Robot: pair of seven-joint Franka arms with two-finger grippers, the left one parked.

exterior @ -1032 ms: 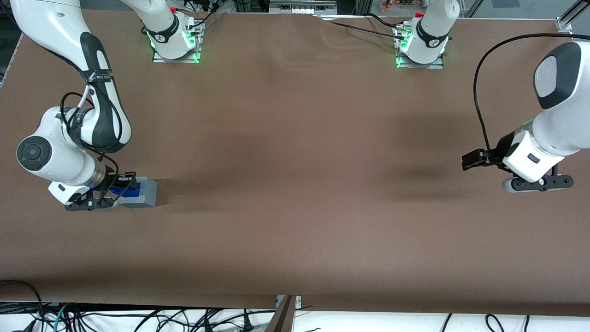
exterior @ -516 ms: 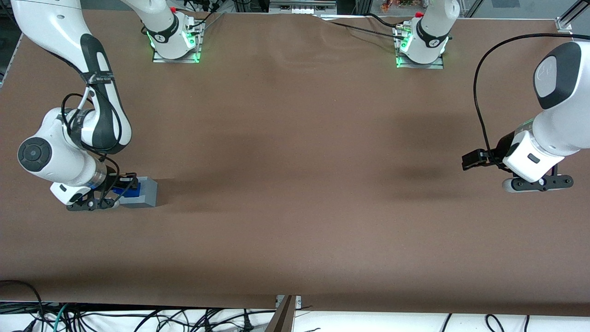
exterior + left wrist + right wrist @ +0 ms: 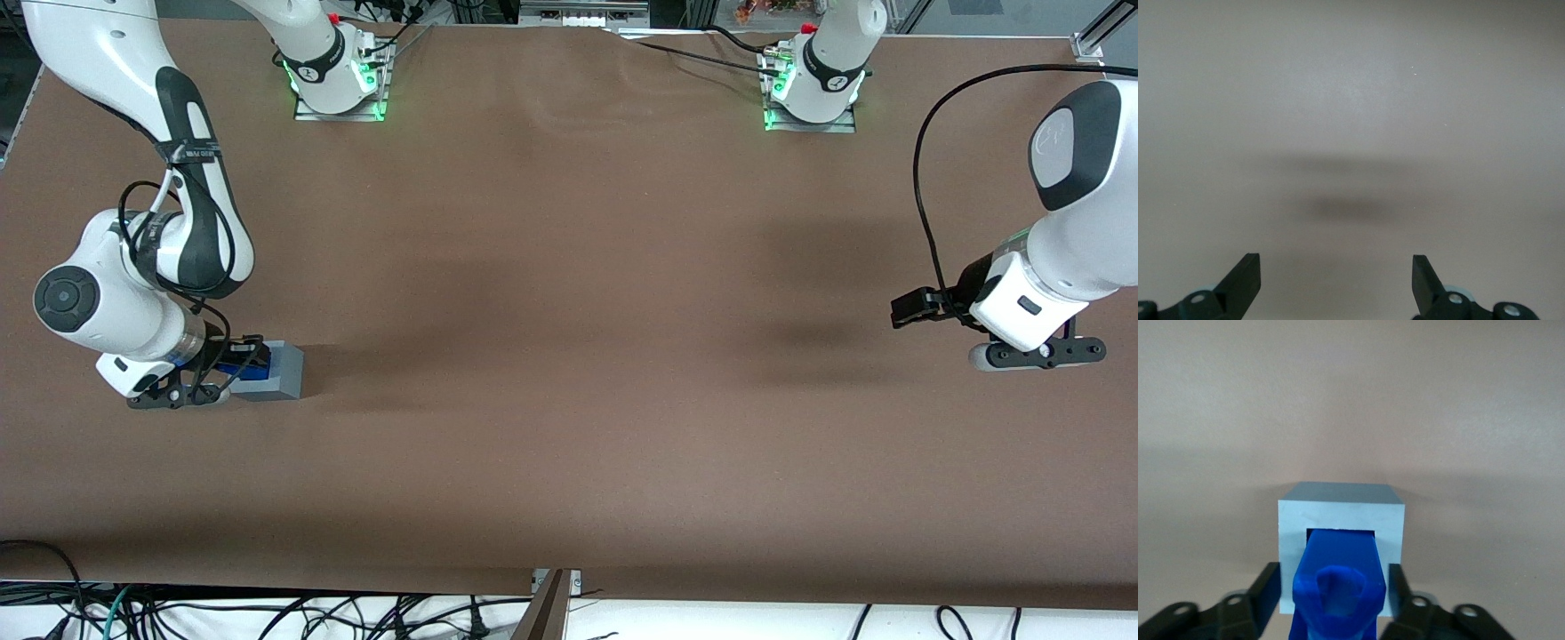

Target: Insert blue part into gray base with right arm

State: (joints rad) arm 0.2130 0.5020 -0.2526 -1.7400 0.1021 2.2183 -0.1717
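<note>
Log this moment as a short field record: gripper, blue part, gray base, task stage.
gripper: the right arm's gripper, at the working arm's end of the table, fingers on either side of the blue part
blue part: blue part sitting in the recess in the top of the base, most of its body still showing outside it
gray base: gray base resting on the brown table
task stage: insertion done, gripper opening to release the part

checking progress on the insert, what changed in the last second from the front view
Very little. The right arm's claw opened a bit over the gray base, and about as much of the blue part shows above the base as before. The wrist view shows the blue part standing in the base's opening. The base itself has not moved.
</note>
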